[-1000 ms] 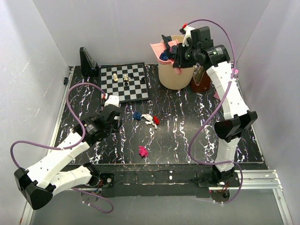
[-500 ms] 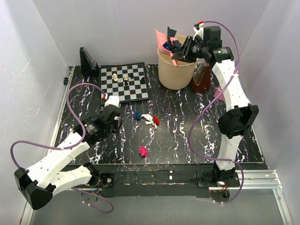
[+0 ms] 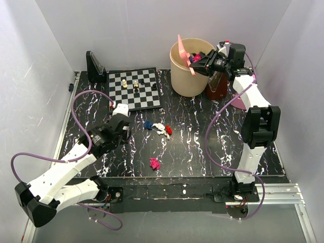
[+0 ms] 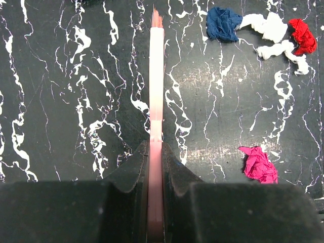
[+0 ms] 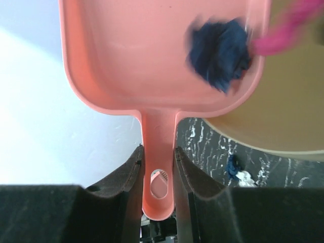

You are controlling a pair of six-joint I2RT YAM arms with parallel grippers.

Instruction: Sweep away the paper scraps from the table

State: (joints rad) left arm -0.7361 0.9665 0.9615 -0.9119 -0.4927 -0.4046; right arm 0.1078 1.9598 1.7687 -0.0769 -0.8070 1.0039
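My right gripper (image 3: 205, 62) is shut on the handle of a pink dustpan (image 3: 183, 52), which is tipped steeply over the beige bin (image 3: 190, 76). In the right wrist view the gripper (image 5: 159, 169) clamps the handle, and a dark blue wad (image 5: 220, 53) and a blurred magenta wad (image 5: 288, 25) slide off the dustpan (image 5: 152, 55) toward the bin (image 5: 273, 121). My left gripper (image 3: 121, 126) is shut on a pink brush (image 4: 157, 76), seen edge-on, low over the table (image 3: 202, 136). Blue (image 3: 148, 124), white (image 3: 160, 127) and red (image 3: 168, 130) scraps lie to its right, and a magenta scrap (image 3: 155, 163) lies nearer.
A chessboard (image 3: 144, 98) with several pieces lies at the back left, with a black stand (image 3: 95, 66) to its left. A brown object (image 3: 217, 87) stands right of the bin. White walls close in the left, back and right sides.
My right arm has swung right and tipped the dustpan much steeper over the bin, and the scraps in it are sliding out. The left arm and the scraps on the table have not moved.
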